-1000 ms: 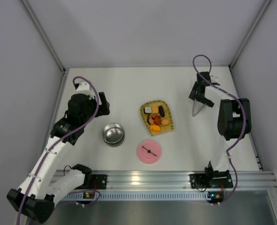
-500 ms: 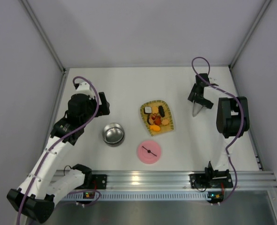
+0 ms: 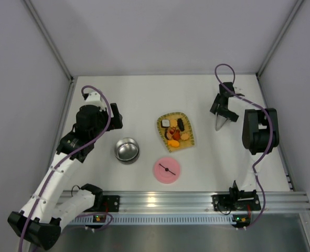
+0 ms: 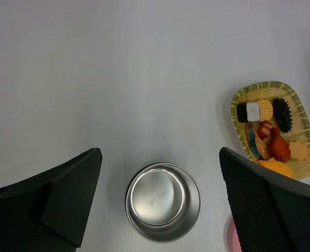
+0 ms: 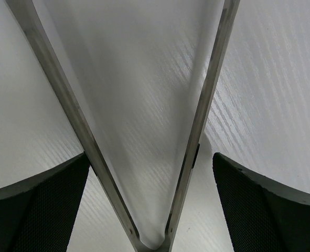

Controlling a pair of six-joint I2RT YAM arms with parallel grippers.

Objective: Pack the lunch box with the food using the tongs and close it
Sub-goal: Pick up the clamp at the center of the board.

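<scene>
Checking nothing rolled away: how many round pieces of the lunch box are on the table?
2. The steel bowl sits left of the yellow tray, open and empty; the pink lid lies flat nearer the arms' bases, apart from both. None seems hidden.

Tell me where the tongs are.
Top view: the tongs lie far right on the table, right of the yellow food tray, straddled by the open right end effector.
</scene>
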